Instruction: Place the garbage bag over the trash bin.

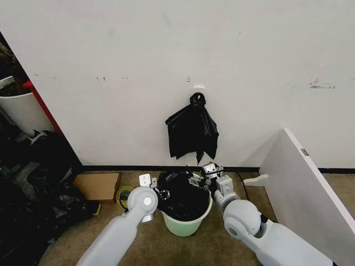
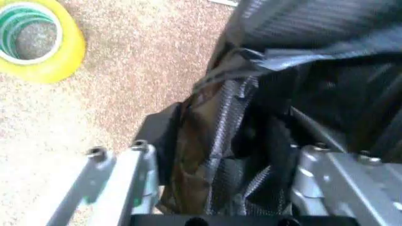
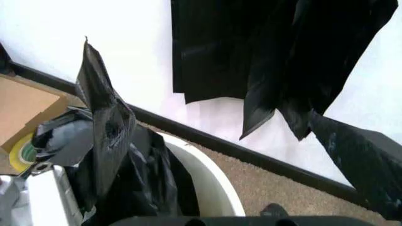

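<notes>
Garbage bag (image 1: 180,194) film fills the mouth of the trash bin (image 1: 186,226), which you see standing on the carpet just in front of the wall, between your two arms. The black plastic is bunched and crinkled inside the rim, and the cream-white wall shows below it on the near side. In your right wrist view a flap of the bag (image 3: 107,127) stands up above the white rim (image 3: 213,183), with more film lying inside the bucket.

Your left gripper (image 1: 157,192) sits at the left rim. In your left wrist view its fingers (image 2: 141,174) stand apart with a fold of the bag (image 2: 220,141) running between them; you cannot tell whether they pinch it. Your right gripper (image 1: 206,174) is at the far right rim, touching the film; its fingers stand wide open.

Farther out, a second black bag (image 1: 192,133) hangs knotted from a hook on the white wall (image 1: 249,66) above the bin. A yellow tape roll (image 2: 37,40) lies on the carpet to the left of the bin, beside a flat cardboard piece (image 1: 97,187). A white panel (image 1: 310,188) leans at the right.
</notes>
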Tool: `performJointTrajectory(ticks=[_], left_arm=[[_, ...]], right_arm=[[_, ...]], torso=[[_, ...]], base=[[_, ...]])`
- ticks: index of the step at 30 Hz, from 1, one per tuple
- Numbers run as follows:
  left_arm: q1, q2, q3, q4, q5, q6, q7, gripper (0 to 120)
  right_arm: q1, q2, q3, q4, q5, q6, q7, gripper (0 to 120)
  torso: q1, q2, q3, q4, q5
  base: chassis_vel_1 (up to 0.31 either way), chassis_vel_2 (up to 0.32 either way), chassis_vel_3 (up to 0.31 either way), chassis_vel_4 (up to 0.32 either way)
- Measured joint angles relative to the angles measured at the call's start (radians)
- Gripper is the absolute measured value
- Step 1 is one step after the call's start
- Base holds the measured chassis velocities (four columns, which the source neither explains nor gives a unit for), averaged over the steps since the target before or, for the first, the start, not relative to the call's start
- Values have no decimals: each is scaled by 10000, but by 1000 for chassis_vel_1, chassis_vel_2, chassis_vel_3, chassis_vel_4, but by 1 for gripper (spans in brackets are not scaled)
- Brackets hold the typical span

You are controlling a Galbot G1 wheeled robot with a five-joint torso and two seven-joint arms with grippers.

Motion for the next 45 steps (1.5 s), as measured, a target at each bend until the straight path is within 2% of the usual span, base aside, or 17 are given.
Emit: performJointTrajectory(ticks=[3, 6, 7, 12, 16, 21, 24, 26, 28, 29, 32, 36, 39, 41, 45], left_arm=[[-38, -3, 17, 69, 13, -14, -33, 39], [-96, 4, 74, 280, 52, -36, -42, 22], [-96, 4, 74, 280, 52, -36, -42, 22], [-82, -4, 86, 333, 169, -151, 37, 3], [17, 46, 12, 148, 334, -290, 175, 1], [304, 224, -234, -162, 1074, -488, 820, 1], [651, 432, -537, -408, 1843, -773, 1652, 1], [950, 654, -818, -577, 2415, -1154, 2578, 1], [950, 654, -818, -577, 2415, -1154, 2578, 1], [1223, 906, -1177, -790, 2734, -1524, 3687, 1], [1644, 1359, -1915, -1125, 3469, -2019, 5148, 1], [1894, 1524, -2414, -1536, 3568, -1900, 5707, 1], [2306, 1621, -2777, -2012, 4212, -1773, 6577, 1], [2567, 1668, -2922, -2195, 4567, -1747, 6921, 1], [2868, 1734, -3039, -2394, 4801, -1737, 7196, 1]], right_arm=[[2, 18, -11, -8, 2, 1, 5, 100], [-16, 67, -18, -14, 9, 11, 19, 100], [-16, 67, -18, -14, 9, 11, 19, 100], [-97, 82, 19, 2, 9, 43, 23, 100], [-162, 78, 58, 26, -28, 87, 24, 100], [-346, 138, 190, 133, -91, 184, 6, 100], [-578, 199, 455, 302, -83, 288, -48, 100], [-866, 235, 856, 445, -85, 469, -247, 100], [-866, 235, 856, 445, -85, 469, -247, 100], [-1276, 226, 1277, 626, -136, 680, -592, 100], [-2306, -21, 1995, 1174, -546, 1399, -1938, 100], [-3069, -193, 2294, 1457, -1120, 2142, -3238, 100], [-3486, -123, 2413, 1480, -2023, 3508, -4493, 100], [-3524, -26, 2383, 1492, -2317, 3918, -4812, 100], [-3417, 72, 2171, 1518, -2689, 4055, -4893, 100]], torso=[[0, 0, 0, -1, 0], [0, 0, -2, 0, 0], [0, 0, -2, 0, 0], [0, 0, -2, -2, -2], [0, 0, -1, 0, 0], [0, 0, -1, 0, -1], [0, 0, -1, 1, -1], [0, 0, -1, 1, 0], [0, 0, -1, 1, 0], [0, 0, -1, 3, -1], [-3, 0, -2, -3, -1], [-2, 0, -1, -1, 2], [-3, 2, -2, -4, -1], [-2, 2, -1, -1, 0], [-2, 2, -1, 4, 1]], base=[[0, 0, 0, 0], [0, 0, 0, 0], [0, 0, 0, 0], [0, 0, 0, 0], [0, 0, 0, 0], [0, 0, 0, 0], [0, 0, 0, 0], [0, 0, 0, 0], [0, 0, 0, 0], [0, 0, 0, 0], [0, 0, 0, 0], [0, 0, 0, 0], [0, 0, 0, 0], [0, 0, 0, 0], [0, 0, 0, 0]])
